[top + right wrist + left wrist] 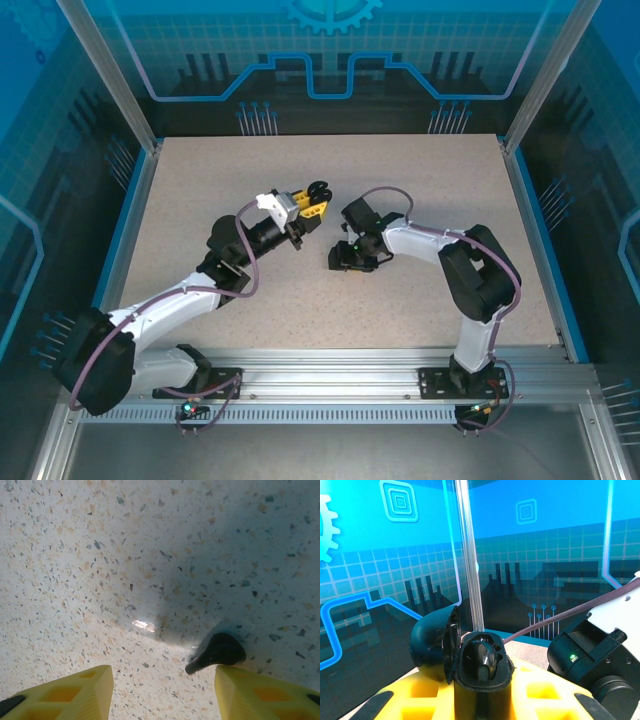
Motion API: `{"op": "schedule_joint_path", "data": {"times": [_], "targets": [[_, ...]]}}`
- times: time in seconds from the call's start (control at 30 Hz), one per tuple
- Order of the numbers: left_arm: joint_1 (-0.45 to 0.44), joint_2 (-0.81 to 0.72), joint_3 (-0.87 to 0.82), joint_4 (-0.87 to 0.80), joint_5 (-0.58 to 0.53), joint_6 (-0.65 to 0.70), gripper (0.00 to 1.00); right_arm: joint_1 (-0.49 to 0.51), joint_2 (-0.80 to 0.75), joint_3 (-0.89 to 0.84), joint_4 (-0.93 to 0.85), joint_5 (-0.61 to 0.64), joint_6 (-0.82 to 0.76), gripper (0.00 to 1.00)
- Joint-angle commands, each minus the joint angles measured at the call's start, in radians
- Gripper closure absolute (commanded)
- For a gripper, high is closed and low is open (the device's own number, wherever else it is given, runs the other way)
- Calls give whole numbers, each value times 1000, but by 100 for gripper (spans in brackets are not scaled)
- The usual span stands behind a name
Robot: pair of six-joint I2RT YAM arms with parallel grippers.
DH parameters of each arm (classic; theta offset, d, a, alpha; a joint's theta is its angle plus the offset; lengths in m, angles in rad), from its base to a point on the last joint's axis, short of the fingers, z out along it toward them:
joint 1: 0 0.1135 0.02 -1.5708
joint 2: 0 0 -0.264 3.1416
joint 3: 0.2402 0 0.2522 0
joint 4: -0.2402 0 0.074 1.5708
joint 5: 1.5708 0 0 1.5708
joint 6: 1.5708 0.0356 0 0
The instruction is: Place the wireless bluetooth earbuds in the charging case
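Observation:
A black charging case [482, 680] stands upright between the yellow fingers [420, 697] of my left gripper [482, 690], which is shut on it. Its lid [432, 642] is swung open to the left. One black earbud [486, 659] sits in the case's well. From above, my left gripper [308, 204] holds the case [318, 190] over the middle of the table. My right gripper [341, 262] points down at the table just right of centre, jaws open. A second black earbud [218, 651] lies on the tabletop, right at the tip of the right-hand finger [260, 692].
The speckled tabletop [420, 170] is fenced by blue and dark printed panels and aluminium posts [110, 70]. The right arm's wrist [592, 655] and its cable [560, 620] sit close to the held case. The two grippers are a short distance apart.

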Motion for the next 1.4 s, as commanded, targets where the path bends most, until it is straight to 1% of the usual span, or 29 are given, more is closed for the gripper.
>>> {"op": "schedule_joint_path", "data": {"times": [0.0, 0.83, 0.97, 1.1, 1.17, 1.23, 1.37], "targets": [[6, 4, 2, 50, -9, -12, 100, -17, 22, 29, -21, 12, -16, 44], [7, -18, -13, 50, -16, -12, 100, -30, 78, 132, -92, 53, -54, 45], [7, -23, -15, 50, -19, -14, 100, -16, 40, 131, -123, 135, -135, 44], [8, -31, -15, 54, -19, -19, 100, 1, 7, 111, -117, 215, -290, 44], [8, -34, -15, 55, -19, -21, 100, 4, 0, 99, -104, 216, -368, 44], [7, -37, -15, 55, -19, -23, 100, 4, 2, 92, -95, 192, -434, 44], [7, -44, -13, 51, -21, -24, 100, 7, 19, 100, -97, 162, -497, 45]]}}
